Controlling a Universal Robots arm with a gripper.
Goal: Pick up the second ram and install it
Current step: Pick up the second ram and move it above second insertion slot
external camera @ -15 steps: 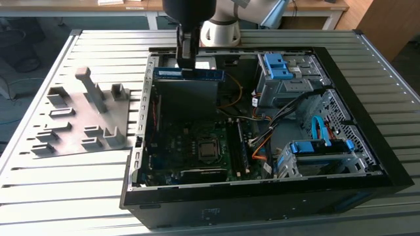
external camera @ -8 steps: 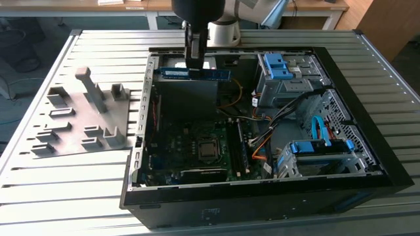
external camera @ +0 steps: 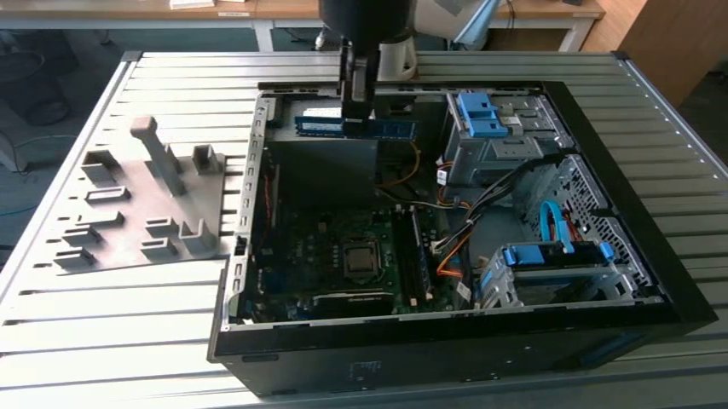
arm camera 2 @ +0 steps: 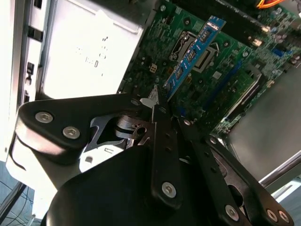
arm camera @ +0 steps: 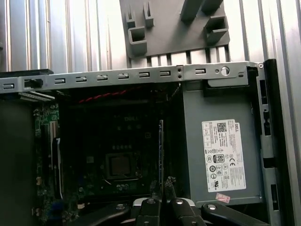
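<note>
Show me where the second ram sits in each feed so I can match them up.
Exterior view: the second ram hangs level in the gripper, just above the power supply.
Second wrist view: the second ram slants away from the gripper over the motherboard.
First wrist view: it is edge-on, a thin strip.
Shared landmark: the grey power supply beside it.

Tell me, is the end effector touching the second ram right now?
Touching. In the second wrist view, the end effector is closed on the second ram, with no gap between them.
</note>
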